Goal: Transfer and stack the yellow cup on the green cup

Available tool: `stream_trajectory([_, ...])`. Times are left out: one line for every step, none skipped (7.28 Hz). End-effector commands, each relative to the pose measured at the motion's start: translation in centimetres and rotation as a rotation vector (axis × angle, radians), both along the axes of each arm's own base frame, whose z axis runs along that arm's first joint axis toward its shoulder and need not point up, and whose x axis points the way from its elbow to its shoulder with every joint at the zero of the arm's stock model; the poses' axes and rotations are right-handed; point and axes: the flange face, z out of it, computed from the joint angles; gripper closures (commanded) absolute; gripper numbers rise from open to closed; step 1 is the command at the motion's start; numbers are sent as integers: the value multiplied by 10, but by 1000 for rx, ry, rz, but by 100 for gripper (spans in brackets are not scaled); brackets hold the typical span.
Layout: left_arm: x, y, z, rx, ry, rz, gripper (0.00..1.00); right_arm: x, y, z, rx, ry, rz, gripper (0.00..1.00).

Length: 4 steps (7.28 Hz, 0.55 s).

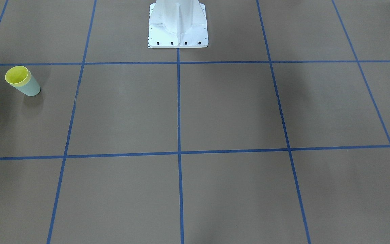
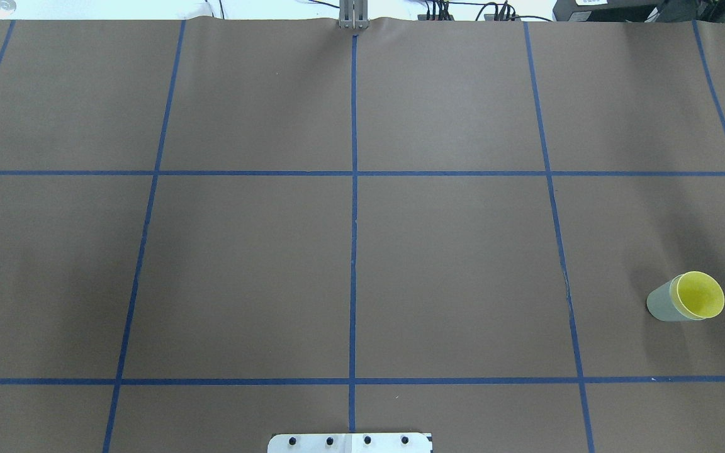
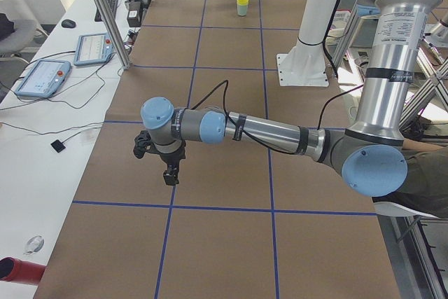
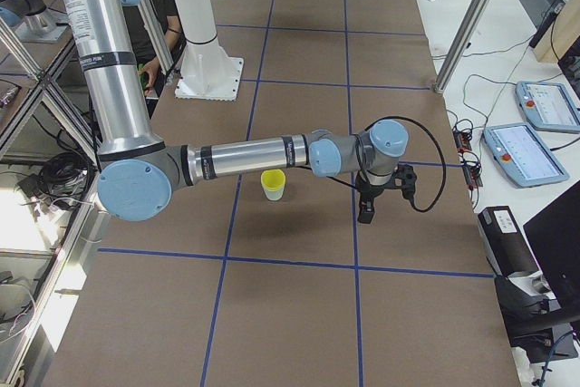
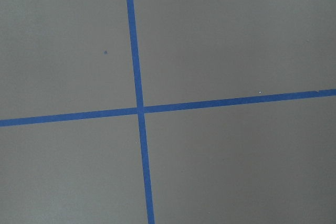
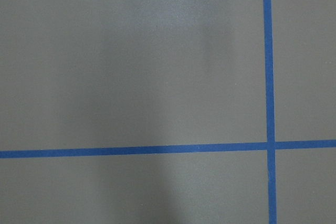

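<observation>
The yellow cup [image 2: 699, 296], seen nested in the green cup [image 2: 659, 306] at the overhead view's lower right, could be knocked over if clipped by the nearby right pincer [image 4: 365, 213], whose state cannot be told, nor that of the left pincer [image 3: 169, 175].

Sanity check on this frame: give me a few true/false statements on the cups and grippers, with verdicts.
1. The yellow cup sits nested inside the green cup. True.
2. The stacked cups lie tipped on their side. False: they stand upright, mouth up.
3. The cups are on the robot's left half of the table. False: they are on its right side.
4. Neither gripper touches the cups. True: the right gripper hangs beside them with a clear gap, and the left gripper is far off at the other end.
5. Both wrist views show the cups. False: they show only the table and blue tape.
</observation>
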Motion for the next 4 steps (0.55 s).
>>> stream_trajectory([0,6,7,-8,-2,2,0,1,6,5,-1,1,-1,0])
stream_trajectory([0,4,6,-12,1,-3,0,1,7,5,0,2,-1,0])
stream_trajectory([0,4,3,-5,2,-2,0,2,8,6,-2,4,0,0])
stream_trajectory([1,0,-2,7,2,-1,0,2,8,6,-2,2,-1,0])
